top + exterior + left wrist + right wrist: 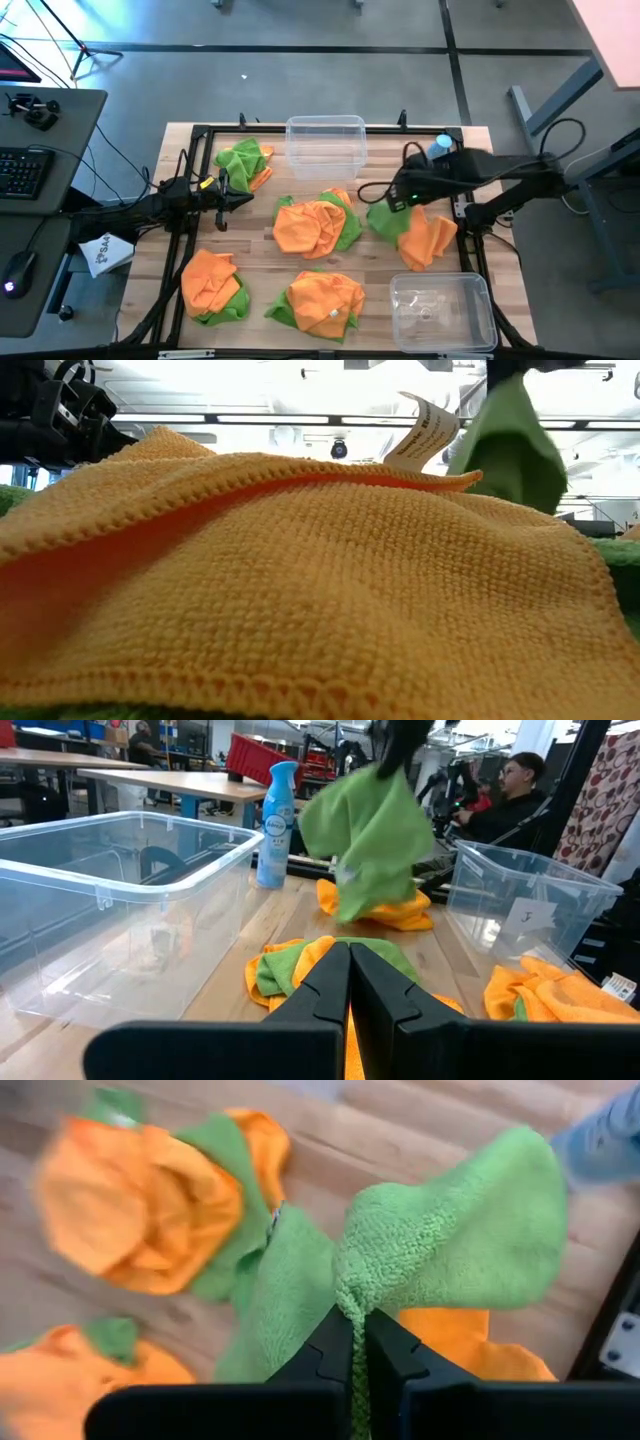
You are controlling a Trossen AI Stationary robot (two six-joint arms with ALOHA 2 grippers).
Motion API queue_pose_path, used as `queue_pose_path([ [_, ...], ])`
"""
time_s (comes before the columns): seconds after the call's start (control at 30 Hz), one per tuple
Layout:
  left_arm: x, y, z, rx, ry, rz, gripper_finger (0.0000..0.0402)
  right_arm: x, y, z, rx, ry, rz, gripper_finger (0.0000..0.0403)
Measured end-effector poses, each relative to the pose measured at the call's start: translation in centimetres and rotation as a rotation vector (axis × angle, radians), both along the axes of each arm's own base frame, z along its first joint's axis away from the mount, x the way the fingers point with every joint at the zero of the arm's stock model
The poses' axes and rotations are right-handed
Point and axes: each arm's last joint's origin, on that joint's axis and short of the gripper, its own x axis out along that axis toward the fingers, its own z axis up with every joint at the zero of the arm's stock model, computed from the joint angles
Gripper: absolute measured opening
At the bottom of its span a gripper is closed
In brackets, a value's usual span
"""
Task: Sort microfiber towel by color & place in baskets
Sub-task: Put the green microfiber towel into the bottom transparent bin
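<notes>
My right gripper [355,1330] is shut on a bright green towel [450,1250] over the table's right half, beside a crumpled orange towel [430,240]. The same green towel [368,840] shows in the left wrist view, hanging, and in the low view [512,445]. My left gripper [350,982] is shut and holds nothing. It hovers at the table's left [228,195], near a green and orange pile [245,160]. Mixed orange and green piles lie in the centre [315,225], near left [212,285] and near centre [325,300]. One clear basket [325,145] stands at the far edge, another [442,308] at the near right. My right gripper pinches the green towel between its two fingers at a bunched fold [350,1295], coming from above. The cloth hangs slack below the fingers [355,895]. Whether its lower end touches the orange towel [400,910] beneath, I cannot tell.
A blue spray bottle [440,148] stands at the far right, next to the right arm. A black frame [200,135] runs round the table. A large orange towel [300,580] fills the low view. A desk with a keyboard [25,170] stands left of the table. A person [520,780] sits beyond the table's right side.
</notes>
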Motion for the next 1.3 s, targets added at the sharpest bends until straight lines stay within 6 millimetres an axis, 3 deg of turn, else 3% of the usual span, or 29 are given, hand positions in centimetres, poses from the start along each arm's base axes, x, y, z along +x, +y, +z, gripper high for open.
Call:
queue_pose_path([
  [0.17, 0.0, 0.0, 0.0, 0.001, -0.001, 0.0, 0.0, -1.6, 1.4, 4.2, 0.016, -0.111, 0.05, 0.0001],
  [0.4, 0.0, 0.0, 0.0, 0.0, -0.001, 0.0, 0.0, -3.3, 5.3, 6.9, 0.093, -0.223, 0.196, 0.0001],
  [0.67, 0.0, 0.0, 0.0, 0.0, 0.0, 0.0, 0.0, -6.0, 10.8, 6.6, 0.231, -0.209, 0.291, 0.0],
  [0.97, 0.0, 0.0, 0.0, 0.0, 0.0, 0.0, 0.0, -9.4, 17.4, 5.0, 0.383, -0.065, 0.289, 0.0],
  [1.3, 0.0, 0.0, 0.0, 0.0, 0.0, 0.0, 0.0, -13.2, 22.4, 3.3, 0.461, 0.039, 0.245, 0.0],
])
